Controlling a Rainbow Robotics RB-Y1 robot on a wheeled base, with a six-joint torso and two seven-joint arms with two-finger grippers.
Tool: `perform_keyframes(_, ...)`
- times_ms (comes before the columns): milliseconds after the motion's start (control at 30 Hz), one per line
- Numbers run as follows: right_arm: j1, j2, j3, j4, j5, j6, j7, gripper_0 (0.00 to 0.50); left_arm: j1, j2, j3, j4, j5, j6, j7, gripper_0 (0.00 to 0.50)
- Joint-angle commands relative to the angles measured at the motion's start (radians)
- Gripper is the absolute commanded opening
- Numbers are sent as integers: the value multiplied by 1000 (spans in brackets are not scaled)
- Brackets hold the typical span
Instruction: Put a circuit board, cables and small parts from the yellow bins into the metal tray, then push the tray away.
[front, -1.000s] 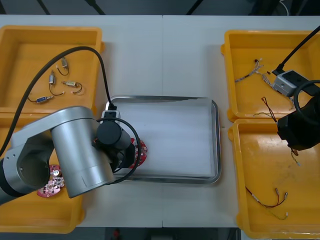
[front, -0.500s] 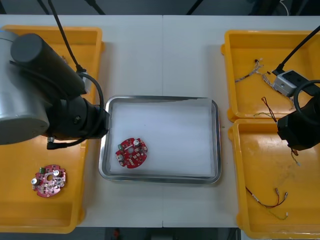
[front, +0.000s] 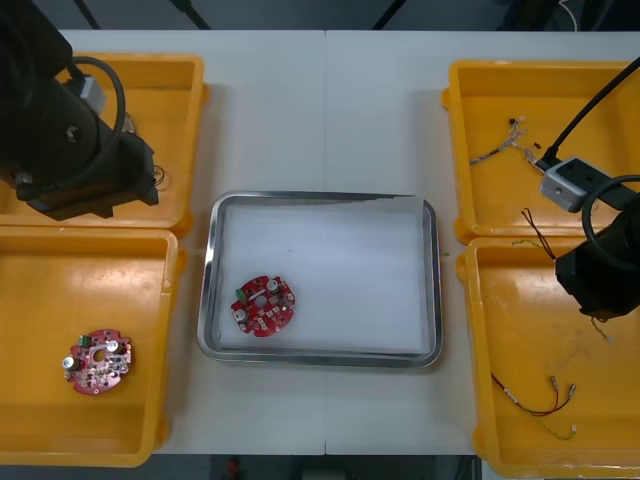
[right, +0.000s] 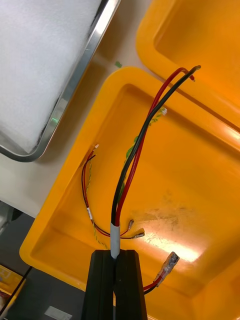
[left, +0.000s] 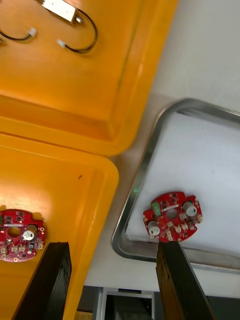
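A round red circuit board (front: 263, 305) lies in the metal tray (front: 431, 280), at its near left corner; the left wrist view shows this board (left: 173, 222) just past my open left gripper (left: 114, 280), which holds nothing. The left arm (front: 70, 130) hangs over the far left yellow bin. My right gripper (right: 118, 280) is shut on a red and black cable (right: 140, 150) that sticks up from the fingers, above the near right yellow bin (right: 200, 180). In the front view the right arm (front: 600, 265) sits over that bin's far edge.
A second red board (front: 95, 361) lies in the near left bin (front: 30, 300). Small metal parts (left: 67, 12) rest in the far left bin. More red and yellow cables (front: 535, 400) lie in the near right bin; twisted cables (front: 505, 145) lie in the far right bin.
The left arm let go of the board in the tray and drew back to the far left bin. The right arm shifted slightly, still holding its cable.
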Motion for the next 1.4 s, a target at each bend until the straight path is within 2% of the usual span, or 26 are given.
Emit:
perform_keyframes(33, -50, -39, 71, -98, 14, 3, 42, 0, -38, 76, 50, 68, 16, -14, -40, 500)
perform_keyframes(200, -132, -39, 212, -137, 42, -25, 63, 0, -38, 117, 51, 165, 14, -35, -46, 500)
perform_keyframes(433, -290, -29, 436, -130, 66, -113, 95, 0, -38, 120, 50, 312, -38, -61, -54, 500)
perform_keyframes(633, -401, -1, 608, -104, 123, -212, 132, 0, -40, 114, 50, 409, -53, -136, -74, 500)
perform_keyframes(767, -447, 24, 683, -58, 148, -277, 232, 0, -40, 111, 50, 441, -61, -178, -80, 500)
perform_keyframes(900, -504, 60, 761, 31, 149, -338, 353, 0, -40, 77, 50, 484, -61, -193, -91, 500)
perform_keyframes(1100, -564, 125, 858, 151, 152, -404, 463, 0, -68, 37, 50, 542, -72, -192, -85, 500)
perform_keyframes(1233, -596, 159, 938, 211, 175, -445, 474, 0, -106, 2, 50, 630, -62, -178, -81, 500)
perform_keyframes(1400, -603, 197, 1012, 263, 227, -485, 474, 0, -155, -41, 50, 746, -92, -167, -66, 500)
